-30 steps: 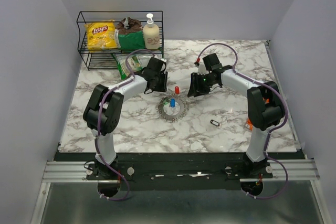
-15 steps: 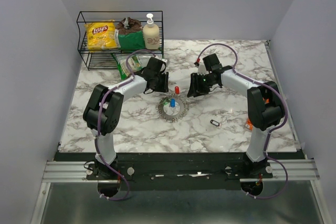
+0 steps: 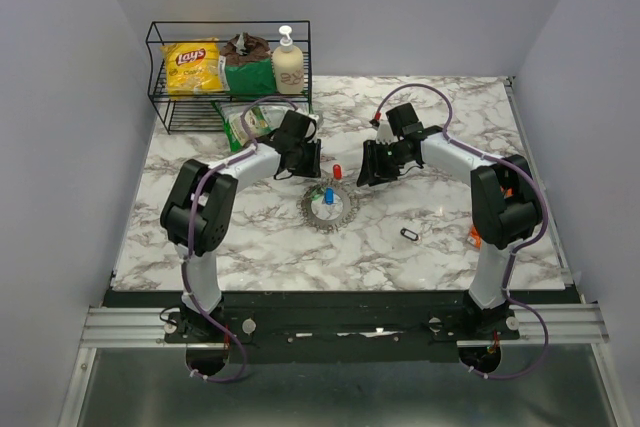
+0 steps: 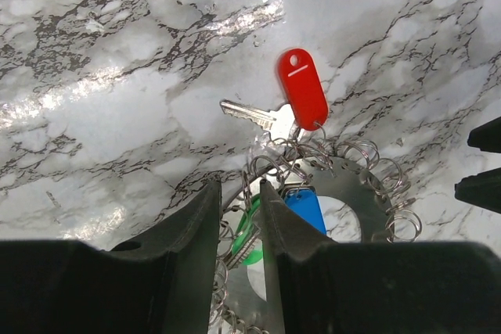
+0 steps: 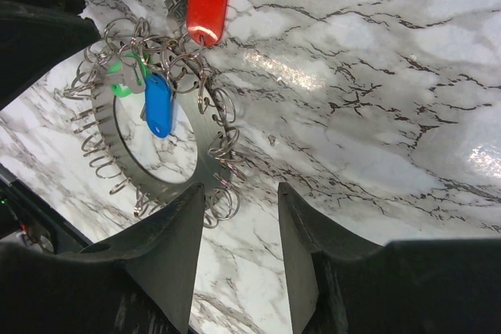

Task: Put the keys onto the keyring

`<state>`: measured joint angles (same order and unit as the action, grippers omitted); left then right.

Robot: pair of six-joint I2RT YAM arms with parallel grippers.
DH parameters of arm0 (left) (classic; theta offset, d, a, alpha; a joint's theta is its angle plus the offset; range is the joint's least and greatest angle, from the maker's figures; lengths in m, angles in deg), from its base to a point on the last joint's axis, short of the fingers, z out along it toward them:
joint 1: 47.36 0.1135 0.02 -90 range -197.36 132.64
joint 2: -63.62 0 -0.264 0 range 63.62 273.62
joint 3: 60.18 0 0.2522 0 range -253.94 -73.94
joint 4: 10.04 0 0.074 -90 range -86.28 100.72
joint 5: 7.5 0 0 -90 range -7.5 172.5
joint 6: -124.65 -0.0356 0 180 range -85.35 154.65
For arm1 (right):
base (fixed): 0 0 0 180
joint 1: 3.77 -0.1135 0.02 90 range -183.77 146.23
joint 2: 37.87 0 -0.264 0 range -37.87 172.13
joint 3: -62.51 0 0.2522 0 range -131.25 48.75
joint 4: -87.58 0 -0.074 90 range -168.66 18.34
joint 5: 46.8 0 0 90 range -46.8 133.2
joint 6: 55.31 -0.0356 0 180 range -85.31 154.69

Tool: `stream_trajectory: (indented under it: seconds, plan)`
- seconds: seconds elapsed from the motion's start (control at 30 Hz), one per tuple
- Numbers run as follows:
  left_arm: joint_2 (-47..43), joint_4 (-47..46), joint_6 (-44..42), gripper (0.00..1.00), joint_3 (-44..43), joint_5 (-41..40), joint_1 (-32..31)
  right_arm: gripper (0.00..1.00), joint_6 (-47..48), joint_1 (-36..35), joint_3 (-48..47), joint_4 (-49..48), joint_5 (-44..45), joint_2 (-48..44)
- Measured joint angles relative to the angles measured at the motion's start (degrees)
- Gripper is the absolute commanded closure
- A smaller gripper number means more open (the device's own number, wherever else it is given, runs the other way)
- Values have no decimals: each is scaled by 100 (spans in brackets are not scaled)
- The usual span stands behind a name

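Two black fingers of the left gripper (image 4: 237, 197) stand close together with only a thin gap between them. A wire loop and the green key (image 4: 250, 242) show through that gap; whether the fingers pinch the loop cannot be told. Just beside them the blue key (image 4: 307, 210) lies over the keyring (image 4: 356, 185), a flat metal ring edged all round with small wire loops. The red key (image 4: 303, 99) rests on the marble just outside the rim, its silver blade beside it, and the tag's lower end meets one of the loops.

Across the ring, the right gripper (image 5: 240, 193) has its fingers spread apart and holds nothing. Bare marble and a few loops at the keyring's rim are seen between the tips. In that view the green and blue keys sit side by side on the ring's far part, with the red key beyond them.

From above, the keyring lies flat on the marble table (image 3: 440, 257) between the two grippers, both lowered close to it. A small dark item (image 3: 409, 234) sits well apart, towards the right arm's base. At the far left corner a black wire rack (image 3: 158, 77) holds a yellow chip bag (image 3: 192, 65) and a pump bottle (image 3: 288, 63), with a green packet (image 3: 240, 123) in front.
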<state>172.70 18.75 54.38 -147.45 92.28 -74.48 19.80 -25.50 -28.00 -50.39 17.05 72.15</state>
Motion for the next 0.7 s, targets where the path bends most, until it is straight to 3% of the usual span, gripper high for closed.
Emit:
stream_trajectory:
  seconds: [0.43, 0.7]
  plan:
    - [234, 46, -2, 64, -11, 7, -24, 49, -2, 0, 22, -17, -11, 0]
    - [234, 44, -20, 75, -33, 9, -28, 49, -2, 0, 28, -22, -11, 0]
